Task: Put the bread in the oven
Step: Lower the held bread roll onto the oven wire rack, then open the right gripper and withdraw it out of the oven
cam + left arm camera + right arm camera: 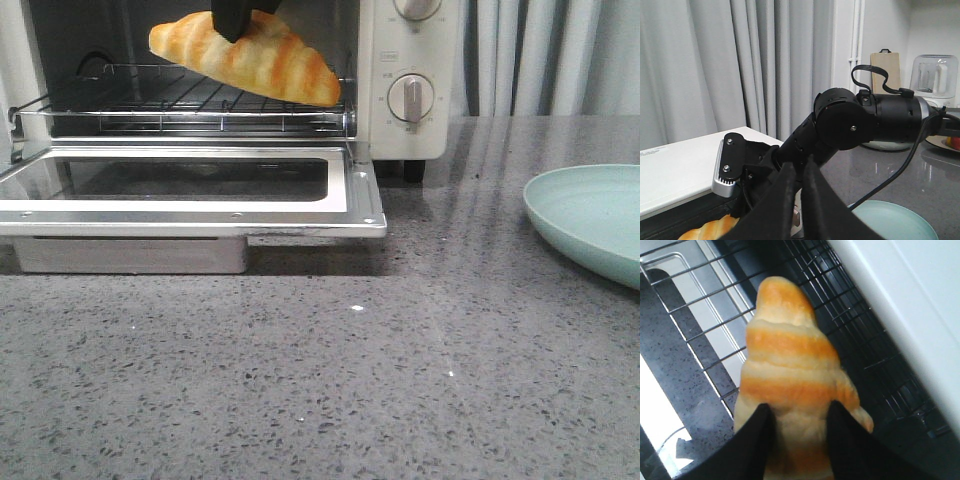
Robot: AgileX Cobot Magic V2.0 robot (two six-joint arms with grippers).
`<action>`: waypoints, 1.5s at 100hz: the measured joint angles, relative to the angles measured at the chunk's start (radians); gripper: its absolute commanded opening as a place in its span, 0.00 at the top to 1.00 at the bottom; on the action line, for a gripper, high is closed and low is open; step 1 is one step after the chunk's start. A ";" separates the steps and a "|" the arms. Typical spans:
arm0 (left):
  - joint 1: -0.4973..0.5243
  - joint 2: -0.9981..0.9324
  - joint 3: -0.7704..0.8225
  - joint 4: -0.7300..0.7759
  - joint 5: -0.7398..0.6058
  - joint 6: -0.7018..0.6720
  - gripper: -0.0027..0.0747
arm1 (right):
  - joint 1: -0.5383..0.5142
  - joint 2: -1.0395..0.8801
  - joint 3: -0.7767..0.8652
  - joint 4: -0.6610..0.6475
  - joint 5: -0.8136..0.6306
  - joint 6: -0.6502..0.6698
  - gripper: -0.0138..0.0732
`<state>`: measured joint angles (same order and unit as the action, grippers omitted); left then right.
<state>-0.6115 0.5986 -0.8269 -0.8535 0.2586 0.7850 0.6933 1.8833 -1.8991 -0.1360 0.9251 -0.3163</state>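
Two fingers of the right hand clamp the bread — held above the oven rack.

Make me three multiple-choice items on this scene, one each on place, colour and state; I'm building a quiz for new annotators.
1. Where is the bread? A on the plate; B held above the wire rack; C on the counter.
2. What colour is the plate? A pale green; B red; C black.
3. How is the oven door? A shut; B dropped open; C missing.

B: the right gripper holds it over the rack.
A: its rim shows pale mint green.
B: the door lies flat in front.
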 measured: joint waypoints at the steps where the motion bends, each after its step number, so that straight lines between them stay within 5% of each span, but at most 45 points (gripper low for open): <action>1: 0.000 0.000 0.000 0.000 0.000 0.000 0.99 | 0.000 0.000 0.000 0.000 0.000 0.000 0.58; 91: 0.000 0.000 0.000 0.000 0.000 0.000 0.99 | 0.000 0.000 -0.011 0.019 -0.017 0.017 0.33; 128: 0.000 0.000 0.000 0.000 0.000 0.000 0.99 | 0.016 -0.004 -0.011 0.021 -0.007 0.025 0.35; 150: -0.002 0.000 0.000 0.000 0.000 0.000 0.99 | 0.043 -0.056 -0.011 0.027 0.012 0.025 0.59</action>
<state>-0.6138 0.5986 -0.8269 -0.8535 0.2590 0.7850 0.7360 1.8276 -1.9101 -0.1088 0.9372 -0.2909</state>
